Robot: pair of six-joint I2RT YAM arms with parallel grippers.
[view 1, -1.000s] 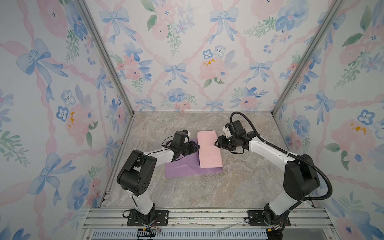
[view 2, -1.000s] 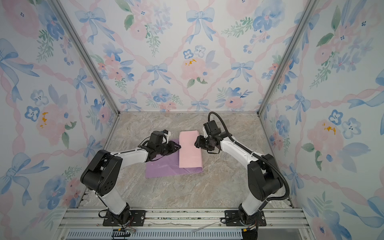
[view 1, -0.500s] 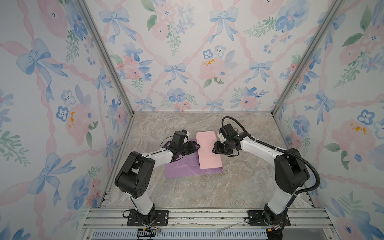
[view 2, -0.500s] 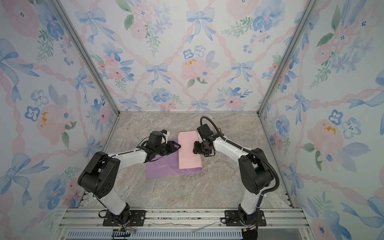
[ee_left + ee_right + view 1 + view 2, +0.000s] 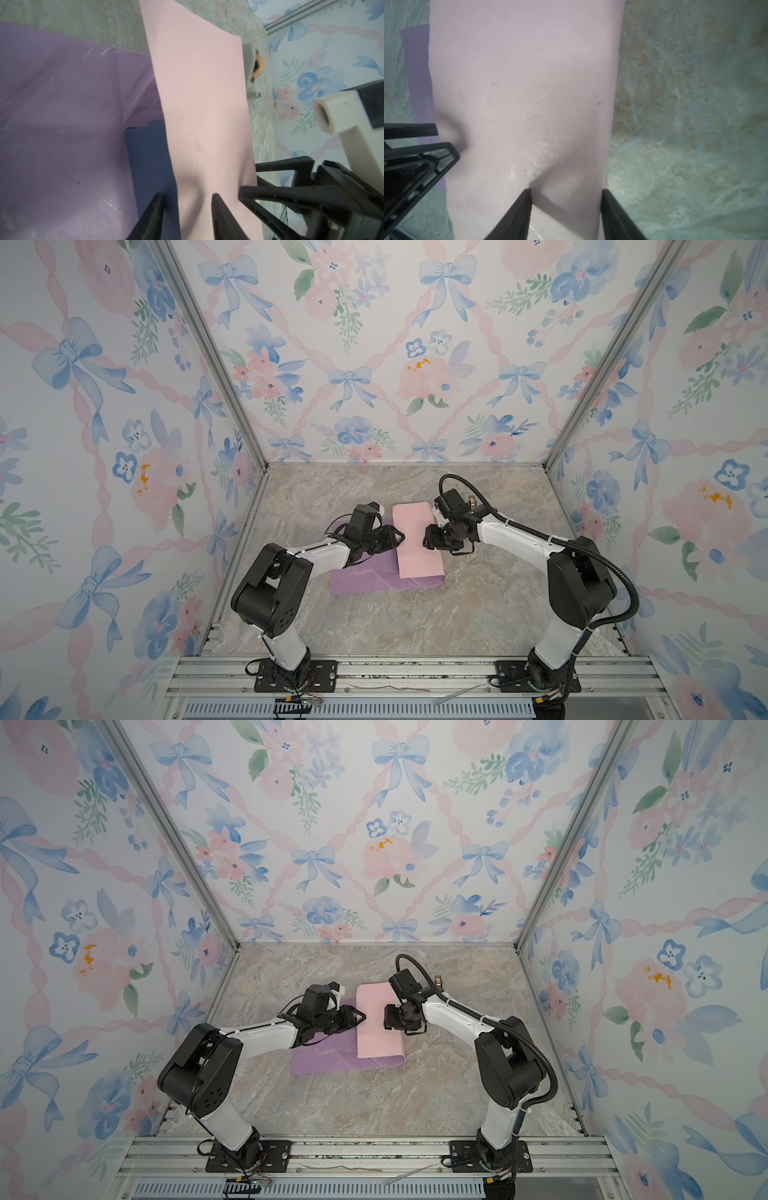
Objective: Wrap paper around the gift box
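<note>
Paper (image 5: 365, 578) lies flat on the marble tabletop (image 5: 415, 626), mid-scene, lilac side up. Its right part is folded over to the left: pink flap (image 5: 417, 560), pale side up, fold along the right edge.

Gift box (image 5: 149, 166): only a navy strip shows, in the left wrist view. It pokes out from under the flap's left edge and sits on the lilac; the rest is covered. In both top views the left tool (image 5: 400, 537) hides it.

Left tool comes in low from the left, jaws part-open, straddling the flap's left edge. One fingertip (image 5: 155, 202) is over the navy strip, the other on the pink. The paper dimples between them — nothing clamped that I can see.

Right tool (image 5: 427, 538) faces it from the right, jaws parted with a medium gap, tips down near the fold. One fingertip (image 5: 525, 199) is on pink, the other at the flap's edge by bare tabletop. The paper puckers between them; it looks pressed, not gripped.

The tools are near each other across the flap, apart. Tape dispenser (image 5: 250, 60) stands on the tabletop just right of the flap's far corner.
</note>
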